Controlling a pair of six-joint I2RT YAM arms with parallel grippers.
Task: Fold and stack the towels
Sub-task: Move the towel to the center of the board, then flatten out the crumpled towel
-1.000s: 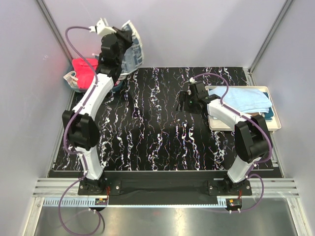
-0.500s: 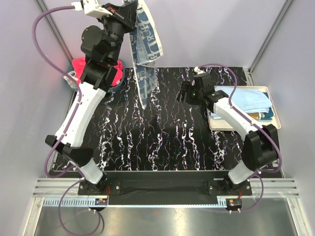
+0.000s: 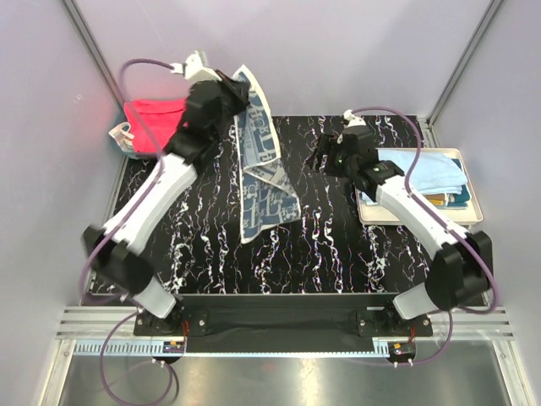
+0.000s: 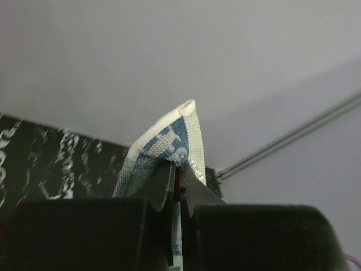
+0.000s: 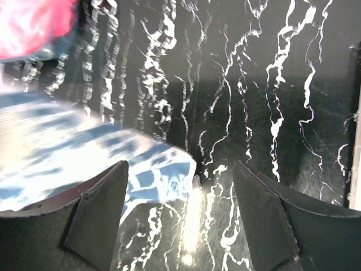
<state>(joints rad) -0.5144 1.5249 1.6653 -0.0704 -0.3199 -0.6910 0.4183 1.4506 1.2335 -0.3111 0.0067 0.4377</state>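
Observation:
My left gripper (image 3: pixel 235 87) is shut on a corner of the white towel with dark blue print (image 3: pixel 262 165), which hangs down and trails onto the black marbled mat. In the left wrist view the pinched corner (image 4: pixel 172 141) sticks up above the closed jaws (image 4: pixel 177 180). My right gripper (image 3: pixel 326 159) is open and empty, hovering over the mat right of the towel. In the right wrist view the towel's corner (image 5: pixel 152 172) lies between and beyond the open fingers (image 5: pixel 180 220). A red-pink towel (image 3: pixel 154 114) sits in the bin at back left. A folded light blue towel (image 3: pixel 427 172) lies on the cream tray.
The cream tray (image 3: pixel 377 217) stands at the right edge of the mat, with mustard and teal cloth edges (image 3: pixel 455 199) under the blue towel. The translucent bin (image 3: pixel 123 137) sits at back left. Grey walls close in the back and sides.
My left arm has swung to the right, bringing the printed towel from the back left out over the mat. The right gripper has risen.

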